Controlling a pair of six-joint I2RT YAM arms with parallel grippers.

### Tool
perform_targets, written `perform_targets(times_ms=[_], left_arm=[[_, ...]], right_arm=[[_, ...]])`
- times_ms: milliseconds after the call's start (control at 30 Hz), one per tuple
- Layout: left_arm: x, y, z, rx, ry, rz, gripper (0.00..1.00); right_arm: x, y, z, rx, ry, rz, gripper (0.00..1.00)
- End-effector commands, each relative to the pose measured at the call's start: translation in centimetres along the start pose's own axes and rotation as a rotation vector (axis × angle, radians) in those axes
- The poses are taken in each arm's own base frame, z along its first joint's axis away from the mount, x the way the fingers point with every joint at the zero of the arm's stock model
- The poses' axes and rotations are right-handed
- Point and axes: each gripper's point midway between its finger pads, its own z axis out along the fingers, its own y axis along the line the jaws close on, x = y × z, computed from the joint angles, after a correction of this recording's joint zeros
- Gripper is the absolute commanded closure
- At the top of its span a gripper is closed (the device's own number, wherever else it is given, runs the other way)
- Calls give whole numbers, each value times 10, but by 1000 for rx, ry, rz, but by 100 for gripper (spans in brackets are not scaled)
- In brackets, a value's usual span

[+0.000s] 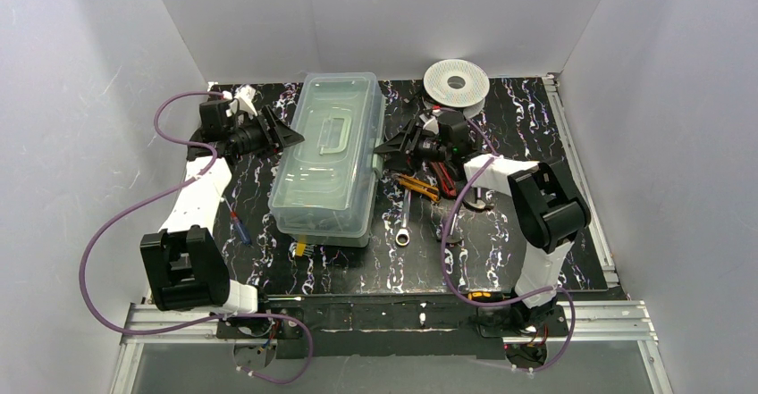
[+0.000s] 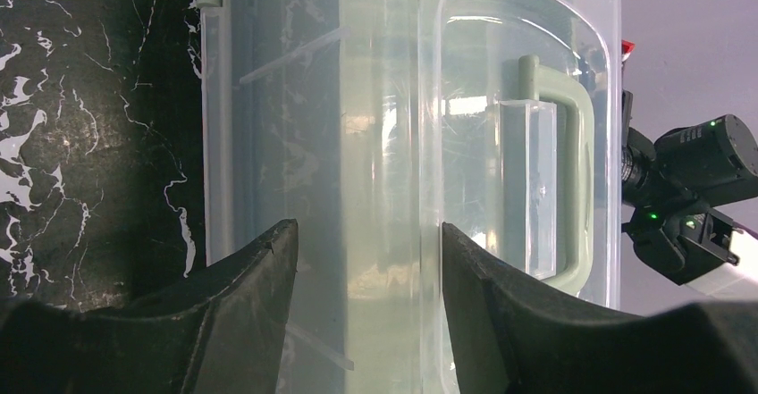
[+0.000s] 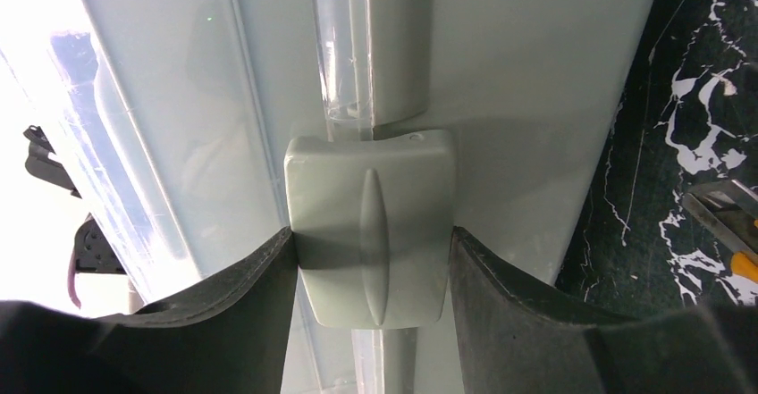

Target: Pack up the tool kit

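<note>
The pale green toolbox (image 1: pixel 326 157) lies shut mid-table, its translucent lid (image 2: pixel 501 72) and handle (image 2: pixel 576 171) on top. My left gripper (image 1: pixel 290 135) is at the box's left side near the back, jaws closed on the lid's edge. On the other side my right gripper (image 1: pixel 386 146) faces the latch (image 3: pixel 371 224). Its jaws are closed, the tips gripping the latch's two edges (image 3: pixel 371 233). Outside the box lie a wrench (image 1: pixel 404 220), an orange utility knife, a red-handled tool (image 1: pixel 444 180) and a small screwdriver (image 1: pixel 240 230).
A round white spool (image 1: pixel 456 82) sits at the back right. A small yellow piece (image 1: pixel 300 248) pokes out at the box's front left corner. White walls close in the table on three sides. A yellow-edged tool (image 3: pixel 728 224) lies right of the latch.
</note>
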Motion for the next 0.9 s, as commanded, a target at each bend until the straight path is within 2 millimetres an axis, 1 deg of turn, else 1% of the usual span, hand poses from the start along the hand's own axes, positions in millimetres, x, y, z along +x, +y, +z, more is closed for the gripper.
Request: perform_targets(times_ms=[0, 67, 200, 300, 333, 367, 400, 433, 467, 533, 600, 767, 867], left_arm=[[103, 33, 5, -95, 349, -243, 65], [102, 34, 4, -98, 343, -245, 66], [99, 37, 2, -113, 328, -238, 66], [99, 36, 2, -114, 325, -236, 66], [99, 36, 2, -114, 326, -236, 66], [99, 36, 2, -113, 327, -238, 66], [99, 36, 2, -112, 326, -238, 66], [98, 35, 2, -109, 324, -237, 66], [98, 35, 2, -107, 324, -236, 66], [97, 34, 2, -103, 319, -232, 66], [97, 33, 1, -104, 312, -228, 66], [96, 32, 0, -97, 308, -226, 65], [95, 31, 0, -92, 304, -224, 65]], right_arm=[[12, 56, 2, -60, 10, -182, 99], [10, 54, -1, -27, -6, -198, 99], [8, 42, -8, 65, -36, -209, 99], [6, 38, -13, 100, -60, -226, 99], [5, 37, -14, 101, -64, -232, 95], [5, 38, -15, 90, -66, -236, 83], [6, 38, -17, 75, -70, -235, 61], [5, 39, -19, 59, -76, -232, 36], [4, 38, -21, 47, -84, -224, 28], [4, 37, -26, 14, -72, -205, 22], [2, 36, -30, -17, -70, -191, 19], [2, 31, -36, -28, -67, -187, 16], [2, 27, -37, -16, -65, -179, 14]])
